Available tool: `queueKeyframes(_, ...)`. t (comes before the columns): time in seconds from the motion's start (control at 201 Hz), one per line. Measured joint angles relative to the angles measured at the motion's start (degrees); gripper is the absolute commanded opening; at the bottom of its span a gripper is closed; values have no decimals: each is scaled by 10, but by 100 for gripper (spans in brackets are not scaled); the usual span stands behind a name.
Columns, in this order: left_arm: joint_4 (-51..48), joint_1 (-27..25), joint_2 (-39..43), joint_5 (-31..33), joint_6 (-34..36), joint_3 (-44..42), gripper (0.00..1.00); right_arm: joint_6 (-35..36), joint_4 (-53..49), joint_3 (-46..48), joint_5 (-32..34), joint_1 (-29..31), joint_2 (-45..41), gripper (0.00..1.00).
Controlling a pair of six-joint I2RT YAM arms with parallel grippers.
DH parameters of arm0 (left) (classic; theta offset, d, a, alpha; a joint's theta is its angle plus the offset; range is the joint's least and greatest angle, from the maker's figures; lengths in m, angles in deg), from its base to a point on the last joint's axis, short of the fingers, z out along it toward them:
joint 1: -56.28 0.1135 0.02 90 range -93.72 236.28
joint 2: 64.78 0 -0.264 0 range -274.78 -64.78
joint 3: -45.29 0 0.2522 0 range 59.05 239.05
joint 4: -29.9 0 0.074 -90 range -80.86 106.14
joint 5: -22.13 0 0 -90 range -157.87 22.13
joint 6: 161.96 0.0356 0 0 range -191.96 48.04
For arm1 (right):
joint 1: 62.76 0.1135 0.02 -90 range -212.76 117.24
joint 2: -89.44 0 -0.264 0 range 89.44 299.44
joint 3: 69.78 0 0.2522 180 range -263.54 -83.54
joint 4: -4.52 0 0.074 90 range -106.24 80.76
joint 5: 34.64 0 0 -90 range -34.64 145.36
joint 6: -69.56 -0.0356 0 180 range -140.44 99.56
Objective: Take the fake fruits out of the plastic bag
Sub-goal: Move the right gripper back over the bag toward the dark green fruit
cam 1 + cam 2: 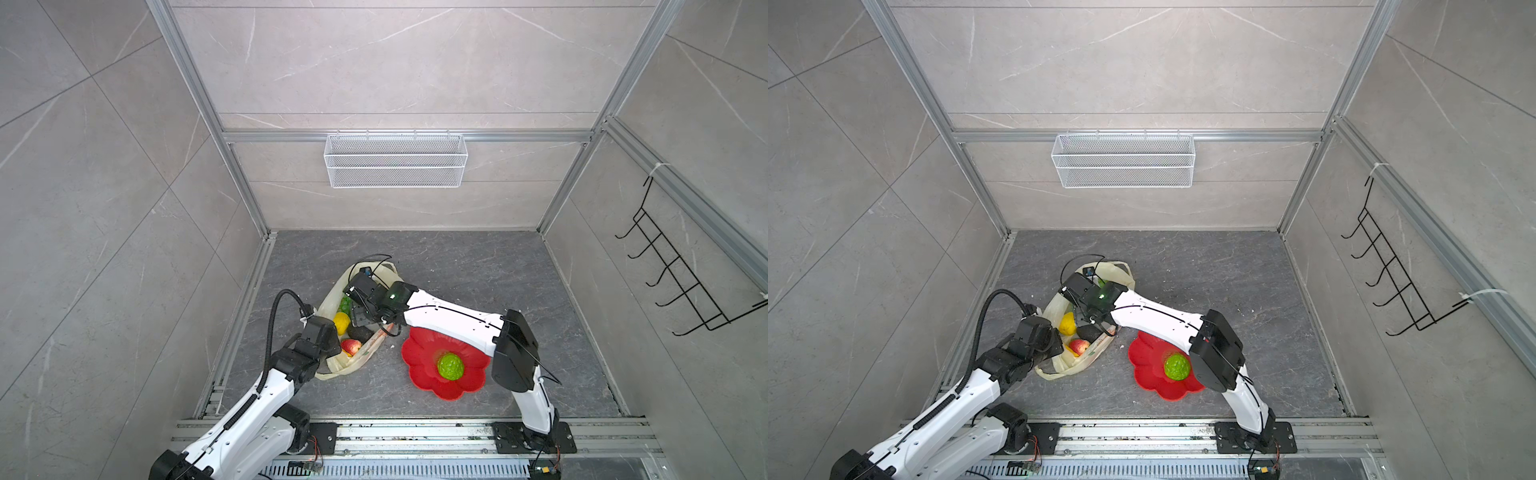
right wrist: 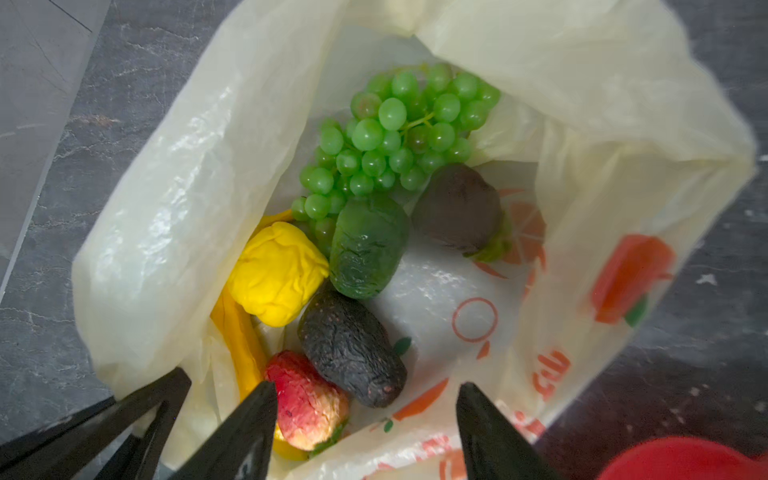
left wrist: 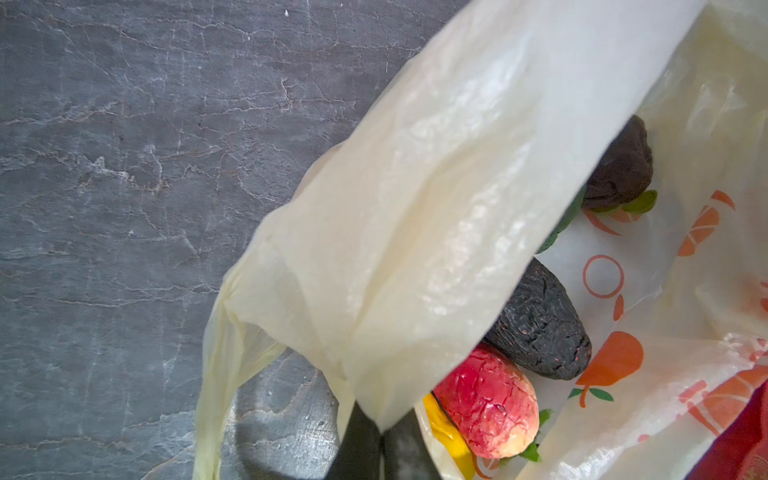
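**A:** Which step is this?

**B:** The second pick, I'd say. One fake fruit is out: a bumpy green ball sits in the red flower-shaped plastic plate. The thin, crinkly cream-yellow plastic bag lies just beside that plate, on its left in both top views, mouth gaping.

**A:** What's left inside?

**B:** The right wrist view shows a green grape bunch, a crumpled yellow lemon and a yellow banana along the bag wall. There is also a glossy green oblong fruit, a dark wrinkled avocado, a dark brown round fruit with green leaves and a red-and-yellow peach. The peach lies nearer the plate than the grapes.

**A:** And the grippers?

**B:** The left gripper is pinched tight on the bag's rim, on the side away from the plate, lifting the film to hold the mouth open. The right gripper hangs over the mouth with its jaws apart and nothing between them, above the peach and the avocado.

**A:** Next move?

**B:** Probably lower the right jaws around one of those two and close on the fruit alone, without catching the film. The left should hold its pinch meanwhile.
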State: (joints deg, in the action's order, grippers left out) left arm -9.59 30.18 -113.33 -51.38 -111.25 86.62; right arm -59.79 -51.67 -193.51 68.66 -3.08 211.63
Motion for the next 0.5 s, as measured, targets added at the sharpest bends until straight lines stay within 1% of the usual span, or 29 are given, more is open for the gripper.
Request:
queueKeyframes(0.189,0,0,0,0,0,0,0,-29,16,-12,-29,-18,43,72)
queueKeyframes(0.498,0,0,5,0,0,-1,0,-62,24,-84,-50,-36,124,72)
